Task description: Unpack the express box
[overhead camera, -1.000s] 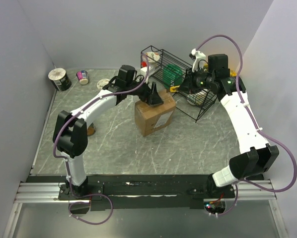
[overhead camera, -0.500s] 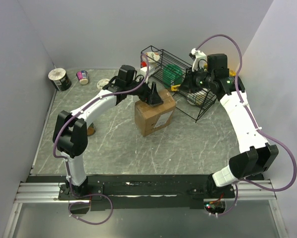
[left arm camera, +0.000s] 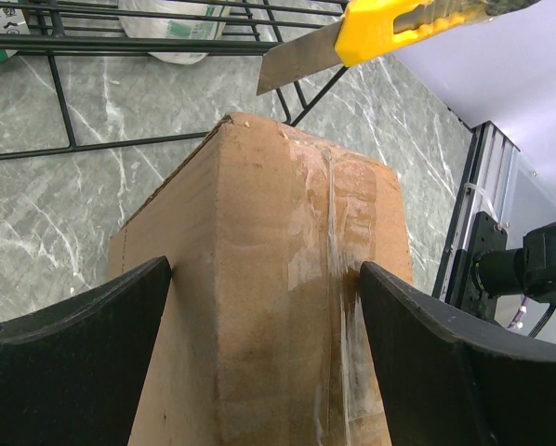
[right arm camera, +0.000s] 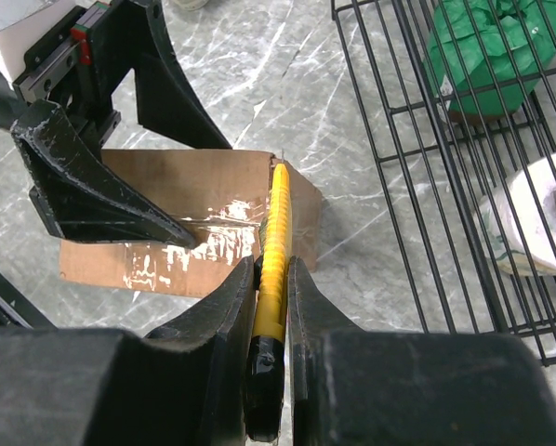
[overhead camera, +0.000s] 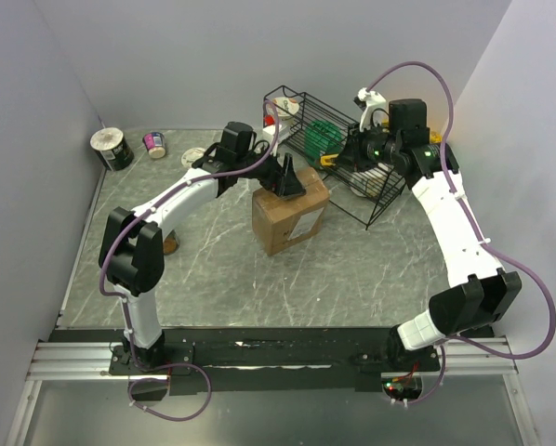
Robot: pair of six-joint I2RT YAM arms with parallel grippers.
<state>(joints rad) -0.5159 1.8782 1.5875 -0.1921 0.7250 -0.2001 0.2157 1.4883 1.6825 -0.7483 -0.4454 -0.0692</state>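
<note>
The box (overhead camera: 290, 216) sits mid-surface (overhead camera: 213, 269), taped top up, just in front of a black wire rack (overhead camera: 301, 121). The left jaws stand wide, one finger over the box top, the other just past its far edge; whether they press on the cardboard I can't tell. The right jaws are clamped narrow on a yellow knife (right arm camera: 276, 242). Its bare blade (left arm camera: 297, 60) points at the box's far top corner, close to it but not touching. Inside the rack lie something green (right arm camera: 487, 46) and something white (right arm camera: 538, 214).
</note>
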